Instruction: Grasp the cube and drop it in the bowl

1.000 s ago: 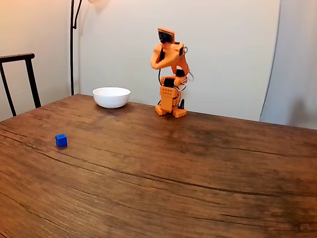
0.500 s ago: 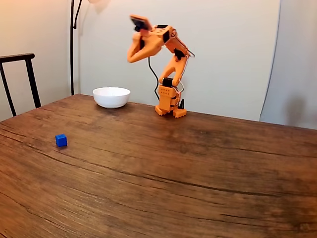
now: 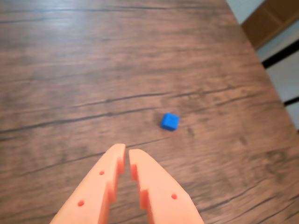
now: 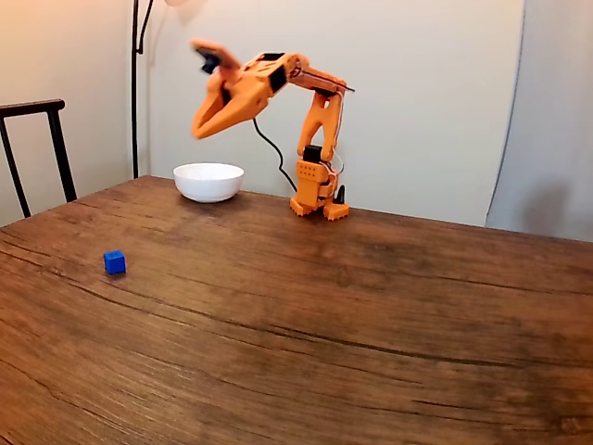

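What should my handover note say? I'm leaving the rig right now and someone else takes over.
Gripper: shut, holding nothing, raised high above the bowl in the fixed view.
Blue cube: untouched on the wooden table, nearer the camera and left of the bowl in the fixed view; ahead of the fingertips in the wrist view.
Done: nothing yet; no cube visible in the bowl.
Left: open, descend, grasp the cube, carry it to the bowl, release.
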